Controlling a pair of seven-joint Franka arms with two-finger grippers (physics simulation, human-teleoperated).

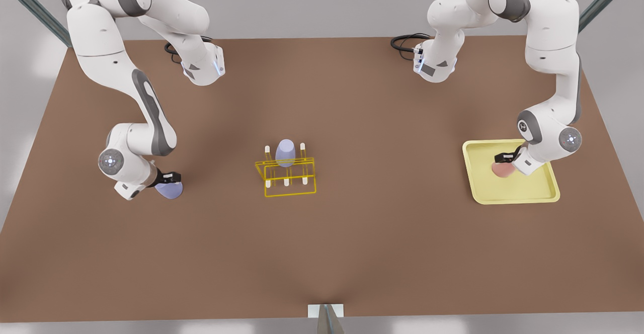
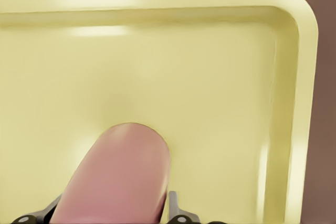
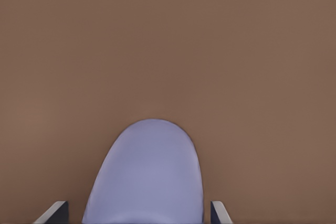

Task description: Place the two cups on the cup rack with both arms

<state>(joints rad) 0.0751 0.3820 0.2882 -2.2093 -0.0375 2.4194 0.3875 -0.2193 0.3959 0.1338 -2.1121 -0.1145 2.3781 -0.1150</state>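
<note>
Right gripper point(image 1: 170, 177) at the front view's lower left, fingers either side of a lavender cup point(image 1: 169, 190) on the brown table point(image 1: 352, 243); grip unclear. Left gripper point(image 1: 504, 157) at the right, astride the pink cup point(image 1: 502, 169) over the yellow tray point(image 1: 518, 196), likewise unclear. Centre: cup rack point(image 1: 288, 176) bearing another lavender cup point(image 1: 285, 153).

Both arms are glossy white, built of rounded jointed segments with dark grey joint covers. Round grey caps near the wrists carry small glowing blue marks. Black cables coil at each base. Each end effector is small and black.
</note>
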